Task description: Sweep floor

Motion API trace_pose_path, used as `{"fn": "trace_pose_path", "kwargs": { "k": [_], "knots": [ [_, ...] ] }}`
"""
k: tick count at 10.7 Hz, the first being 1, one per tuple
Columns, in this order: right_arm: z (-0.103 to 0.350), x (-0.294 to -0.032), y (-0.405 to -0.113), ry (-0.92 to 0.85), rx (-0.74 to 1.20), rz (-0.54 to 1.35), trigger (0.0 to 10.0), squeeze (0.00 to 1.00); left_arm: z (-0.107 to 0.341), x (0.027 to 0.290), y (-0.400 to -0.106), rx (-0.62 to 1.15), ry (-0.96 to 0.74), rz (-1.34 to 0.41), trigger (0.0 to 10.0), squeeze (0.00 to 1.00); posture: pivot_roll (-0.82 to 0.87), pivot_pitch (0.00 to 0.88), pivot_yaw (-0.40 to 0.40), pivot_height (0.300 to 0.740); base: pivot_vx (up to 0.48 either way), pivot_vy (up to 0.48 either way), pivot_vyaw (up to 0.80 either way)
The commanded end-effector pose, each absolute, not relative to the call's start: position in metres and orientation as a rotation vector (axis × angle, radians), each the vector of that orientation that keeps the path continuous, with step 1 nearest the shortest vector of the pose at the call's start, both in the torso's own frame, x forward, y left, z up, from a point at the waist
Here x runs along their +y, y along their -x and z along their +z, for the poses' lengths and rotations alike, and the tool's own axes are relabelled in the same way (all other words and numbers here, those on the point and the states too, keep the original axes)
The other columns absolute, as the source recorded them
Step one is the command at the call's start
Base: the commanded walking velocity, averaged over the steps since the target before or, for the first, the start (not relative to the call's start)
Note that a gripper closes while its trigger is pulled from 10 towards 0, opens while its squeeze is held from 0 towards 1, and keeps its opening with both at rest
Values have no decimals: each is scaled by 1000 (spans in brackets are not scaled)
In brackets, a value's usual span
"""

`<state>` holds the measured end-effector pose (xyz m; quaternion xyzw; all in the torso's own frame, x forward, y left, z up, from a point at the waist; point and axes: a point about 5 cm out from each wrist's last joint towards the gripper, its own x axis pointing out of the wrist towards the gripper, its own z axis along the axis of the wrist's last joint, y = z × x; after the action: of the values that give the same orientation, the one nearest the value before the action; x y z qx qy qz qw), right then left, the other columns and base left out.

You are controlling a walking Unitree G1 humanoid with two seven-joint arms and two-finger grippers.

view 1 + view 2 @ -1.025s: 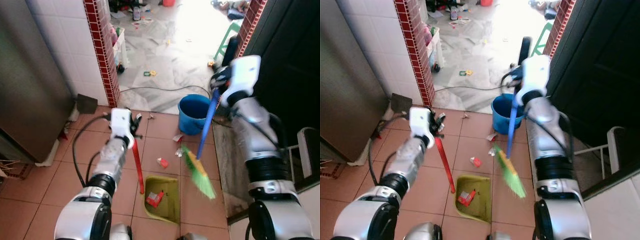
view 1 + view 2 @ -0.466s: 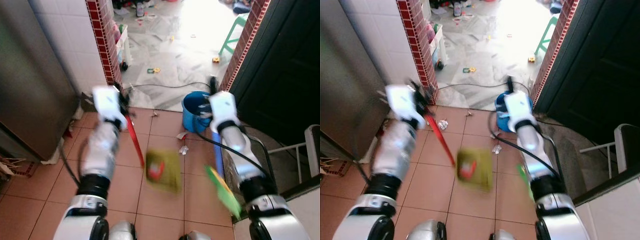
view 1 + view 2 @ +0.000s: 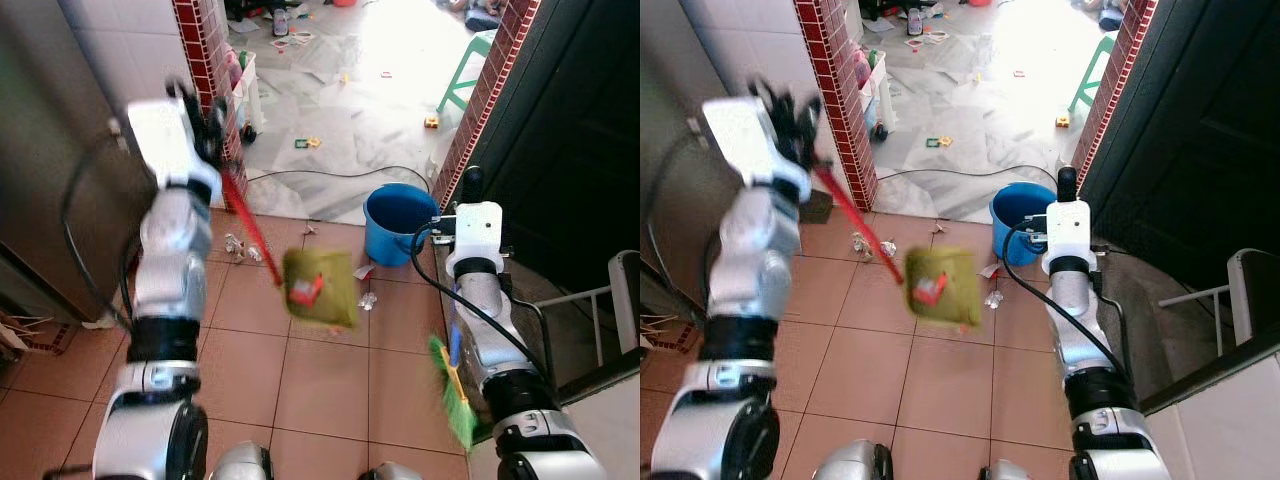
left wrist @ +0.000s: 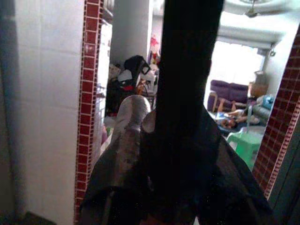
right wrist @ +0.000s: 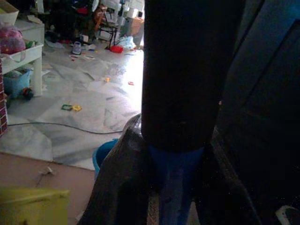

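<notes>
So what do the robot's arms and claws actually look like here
Two silver arms with black bands at the joints and white boxy wrist blocks. A black cable loops beside each. The left claw and right claw have long black fingers.

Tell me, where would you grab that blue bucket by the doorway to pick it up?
Probably by the rim of the blue bucket, coming straight down from above. It stands upright on the floor with its round mouth open to the top, so one finger could slip inside the wall and one outside. I cannot make out a handle. The near side, facing the tiles, looks freest.
</notes>
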<state>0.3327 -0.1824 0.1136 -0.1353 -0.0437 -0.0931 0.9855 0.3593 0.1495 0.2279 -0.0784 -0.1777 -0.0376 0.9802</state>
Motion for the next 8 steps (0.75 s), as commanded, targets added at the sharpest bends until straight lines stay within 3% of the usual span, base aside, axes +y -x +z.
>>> {"fn": "trace_pose_path", "kwargs": {
  "k": [1, 3, 8],
  "knots": [
    [118, -183, -331, 287, -119, -200, 10000, 0, 258, 150, -358, -460, 186, -83, 10000, 0, -60, 0, -6, 740, 0, 0, 0],
    [116, -180, -330, 273, -113, -187, 10000, 0, 277, 151, -358, -516, 216, -73, 10000, 0, -61, 0, -10, 740, 0, 0, 0],
    [121, -173, -334, 249, -128, -160, 10000, 0, 296, 149, -358, -572, 253, -82, 10000, 0, -67, 0, -20, 740, 441, 0, 0]
  ]
}}
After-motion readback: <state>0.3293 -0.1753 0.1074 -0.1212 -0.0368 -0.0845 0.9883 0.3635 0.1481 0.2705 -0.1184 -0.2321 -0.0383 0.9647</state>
